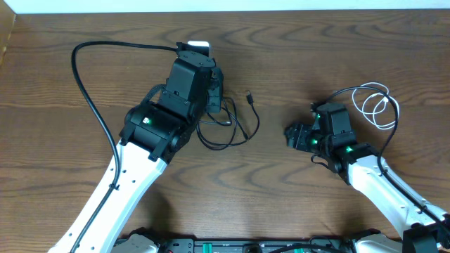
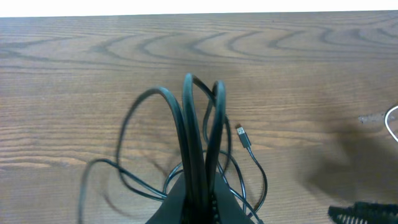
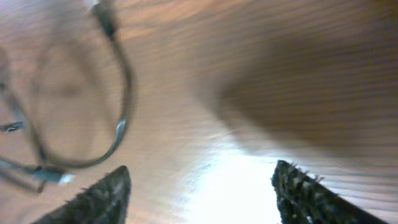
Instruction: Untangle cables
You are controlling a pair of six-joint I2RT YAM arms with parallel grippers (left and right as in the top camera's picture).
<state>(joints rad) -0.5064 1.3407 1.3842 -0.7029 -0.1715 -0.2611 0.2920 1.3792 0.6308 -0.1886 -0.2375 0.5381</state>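
Note:
The black cable (image 1: 228,133) lies in loose loops at the table's middle, its plug end (image 1: 249,95) pointing away. My left gripper (image 1: 216,95) is shut on a bundle of its loops, which stand up between the fingers (image 2: 202,186) in the left wrist view, beside the cable's plug (image 2: 240,131). The white cable (image 1: 376,105) lies coiled at the right, apart from the black one. My right gripper (image 1: 295,135) is open and empty, between the two cables. In the right wrist view its fingers (image 3: 202,193) are spread wide over bare wood, with the black cable (image 3: 121,106) blurred at the left.
A thick black robot wire (image 1: 84,77) arcs from the left arm across the table's left. The table's far edge (image 1: 281,8) runs along the top. A bit of the white cable (image 2: 392,124) shows at the left wrist view's right edge.

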